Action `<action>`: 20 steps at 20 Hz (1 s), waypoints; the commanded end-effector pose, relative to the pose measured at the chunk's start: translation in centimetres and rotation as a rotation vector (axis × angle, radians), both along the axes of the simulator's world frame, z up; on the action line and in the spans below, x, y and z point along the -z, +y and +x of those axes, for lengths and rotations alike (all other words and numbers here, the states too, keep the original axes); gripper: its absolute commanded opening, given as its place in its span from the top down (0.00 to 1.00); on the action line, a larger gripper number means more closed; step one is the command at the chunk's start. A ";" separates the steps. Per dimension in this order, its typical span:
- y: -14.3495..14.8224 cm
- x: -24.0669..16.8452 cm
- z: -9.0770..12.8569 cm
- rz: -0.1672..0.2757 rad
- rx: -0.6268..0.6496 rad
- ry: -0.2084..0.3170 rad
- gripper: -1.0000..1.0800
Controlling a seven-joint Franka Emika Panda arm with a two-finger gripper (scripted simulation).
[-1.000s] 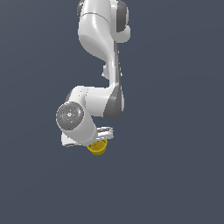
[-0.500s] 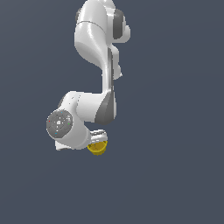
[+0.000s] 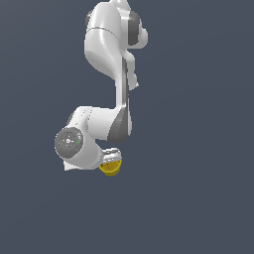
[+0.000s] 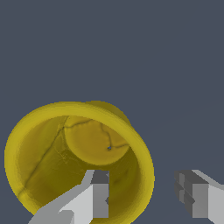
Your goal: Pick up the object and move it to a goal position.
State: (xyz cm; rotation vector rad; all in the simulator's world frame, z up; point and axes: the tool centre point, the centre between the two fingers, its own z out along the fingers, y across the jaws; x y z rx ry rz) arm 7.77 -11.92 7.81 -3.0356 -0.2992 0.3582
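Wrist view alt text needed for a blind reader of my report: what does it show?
A yellow cup, seen down its hollow inside, fills the lower left of the frame. The open claw straddles its rim: one finger inside, the other outside, against a plain dark grey background.

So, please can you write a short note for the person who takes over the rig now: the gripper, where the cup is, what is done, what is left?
Gripper: open, not closed on anything. In the wrist view one finger is inside the yellow cup, the other is outside its wall, so the jaws straddle the rim.
Cup: right below the wrist in the exterior view, only its upper edge hidden by the gripper.
Done: the gripper is placed over the cup wall.
Left: close on the wall, lift, carry to the goal. No goal marker shows in either view.
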 end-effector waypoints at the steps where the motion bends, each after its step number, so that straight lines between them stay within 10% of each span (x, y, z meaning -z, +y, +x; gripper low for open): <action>1: 0.1 1.0 -0.3 0.001 -0.001 0.002 0.38; 6: 0.1 1.8 -0.5 0.001 -0.001 0.002 0.38; 7: 0.1 1.8 -0.5 0.001 -0.001 0.002 1.00; 20: 0.1 1.8 -0.6 0.001 -0.001 0.002 1.00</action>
